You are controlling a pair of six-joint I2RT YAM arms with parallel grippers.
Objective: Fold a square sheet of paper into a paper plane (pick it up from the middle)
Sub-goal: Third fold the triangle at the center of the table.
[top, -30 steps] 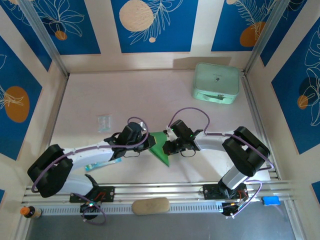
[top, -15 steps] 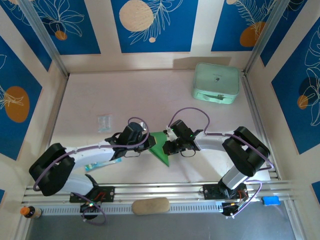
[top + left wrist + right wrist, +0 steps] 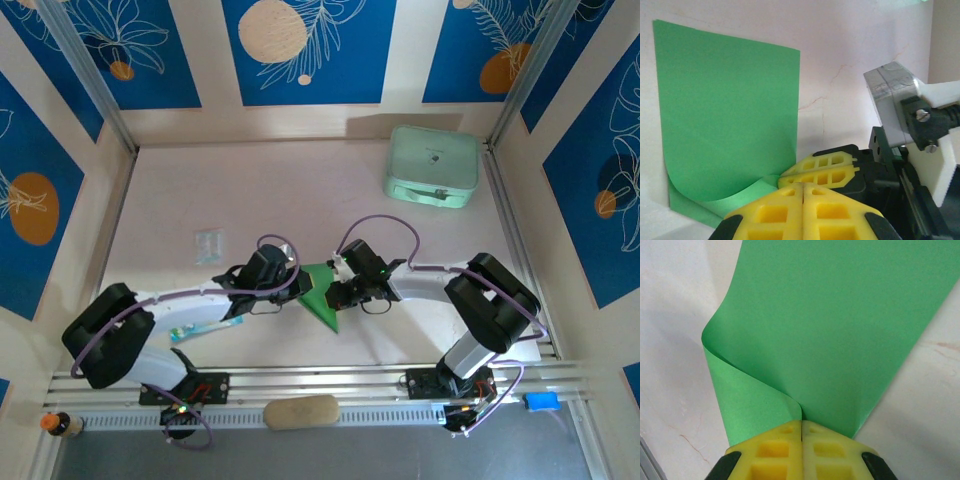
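The square sheet of paper is bright green and lies near the table's middle front, bent over on itself in a loose curl. My right gripper is shut on the curled edge, and its yellow fingers also show in the left wrist view. My left gripper is shut, its tips right beside the right gripper's and at the sheet's lower corner. I cannot tell whether the left gripper pinches any paper. In the top view the left gripper and the right gripper meet over the sheet. The paper plane is out of view.
A pale mint case stands at the back right. A small clear packet lies at the left. A thin teal-and-white item lies under the left arm. A tan oblong pad rests on the front rail.
My left elbow has edged slightly to the right. The right arm and the paper have stayed as they were.
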